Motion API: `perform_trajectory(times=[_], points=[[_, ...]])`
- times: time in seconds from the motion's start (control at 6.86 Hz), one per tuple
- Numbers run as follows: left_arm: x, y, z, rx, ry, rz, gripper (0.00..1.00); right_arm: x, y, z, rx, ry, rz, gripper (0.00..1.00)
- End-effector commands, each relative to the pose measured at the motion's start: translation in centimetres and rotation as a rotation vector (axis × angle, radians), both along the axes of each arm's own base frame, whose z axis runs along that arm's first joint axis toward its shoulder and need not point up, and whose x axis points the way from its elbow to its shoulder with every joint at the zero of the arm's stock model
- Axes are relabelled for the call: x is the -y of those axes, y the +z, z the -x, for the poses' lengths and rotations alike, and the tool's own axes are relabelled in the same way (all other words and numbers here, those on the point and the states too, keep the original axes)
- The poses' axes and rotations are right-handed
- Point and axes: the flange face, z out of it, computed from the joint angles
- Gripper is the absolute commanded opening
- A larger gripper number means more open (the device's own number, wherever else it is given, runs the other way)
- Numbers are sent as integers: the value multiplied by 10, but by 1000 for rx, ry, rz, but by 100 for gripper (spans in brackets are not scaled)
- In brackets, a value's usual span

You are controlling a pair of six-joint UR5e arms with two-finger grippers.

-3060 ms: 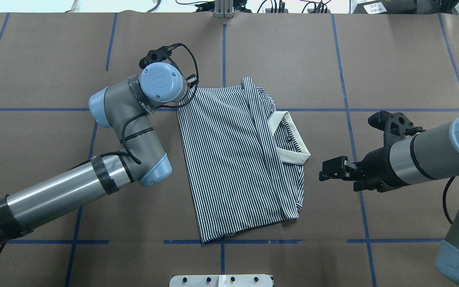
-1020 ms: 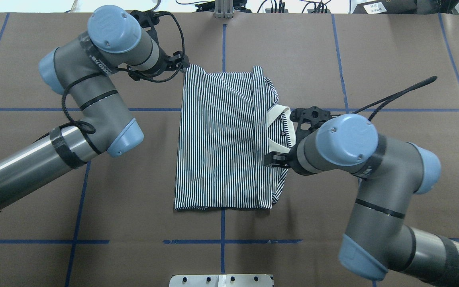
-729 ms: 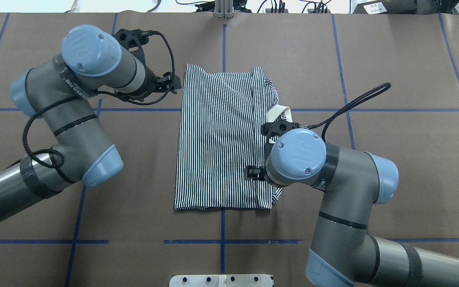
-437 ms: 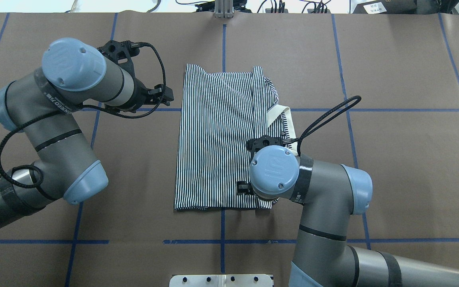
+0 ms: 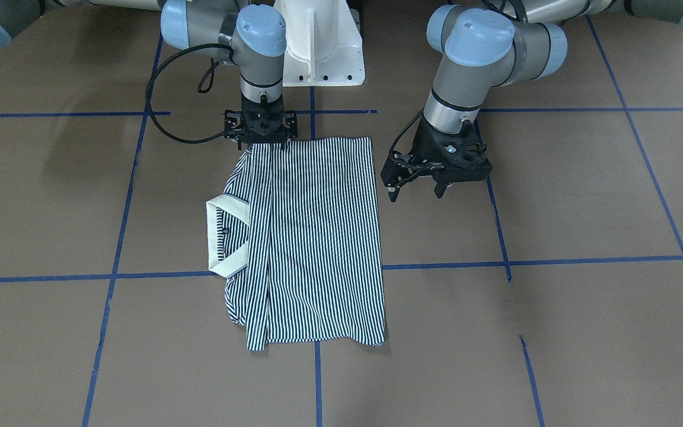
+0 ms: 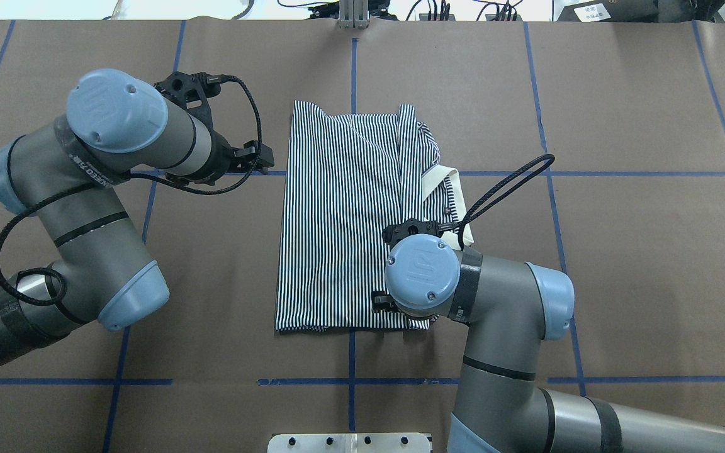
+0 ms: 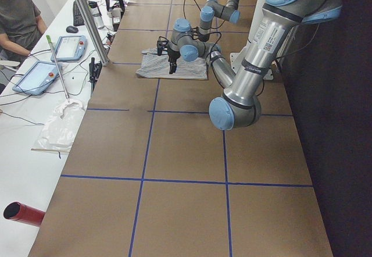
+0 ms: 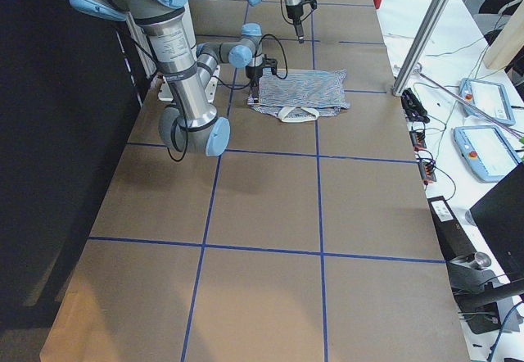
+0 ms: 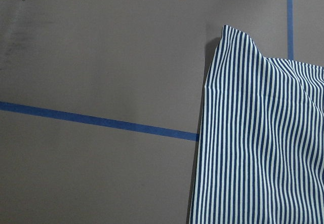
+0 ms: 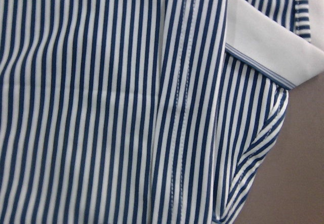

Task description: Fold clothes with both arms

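The striped polo shirt (image 6: pixel 337 220) lies folded lengthwise and flat on the brown table, its cream collar (image 6: pixel 457 189) poking out on the robot's right side. In the front-facing view my left gripper (image 5: pixel 414 191) hangs open just off the shirt's (image 5: pixel 312 237) left edge, holding nothing. My right gripper (image 5: pixel 262 142) points straight down at the hem corner nearest the robot, and its fingers look spread. From overhead the right gripper (image 6: pixel 378 302) is mostly hidden under its wrist. The right wrist view shows stripes (image 10: pixel 101 107), the collar (image 10: pixel 268 46) and a patch of brown table.
The white pedestal base (image 5: pixel 321 47) stands just behind the shirt's near hem. Blue tape lines (image 6: pixel 350 380) cross the brown table. A metal post (image 6: pixel 353 16) rises at the far edge. A seated person (image 7: pixel 17 13) and tablets (image 7: pixel 35 77) are at a side table.
My left gripper let go of the shirt's far left corner and drew back toward the robot. My right arm came in from the shirt's right side and lowered to the near hem.
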Motion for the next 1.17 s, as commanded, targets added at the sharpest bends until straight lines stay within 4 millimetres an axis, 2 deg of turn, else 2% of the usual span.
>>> perform_trajectory(times=[0.0, 0.29, 0.73, 0.87, 1.02], points=[[0, 1, -1, -2, 3, 0, 100, 1, 12, 6, -37, -38, -11, 100], [-1, 0, -1, -5, 1, 1, 100, 3, 19, 7, -71, -71, -24, 100], [-1, -1, -4, -16, -20, 31, 100, 21, 23, -7, -112, -97, -48, 100], [-5, -9, -6, -32, -22, 37, 100, 37, 25, -21, -121, -82, -44, 100], [-5, -7, -9, -29, -21, 40, 100, 49, 26, -43, -134, -77, -49, 100]])
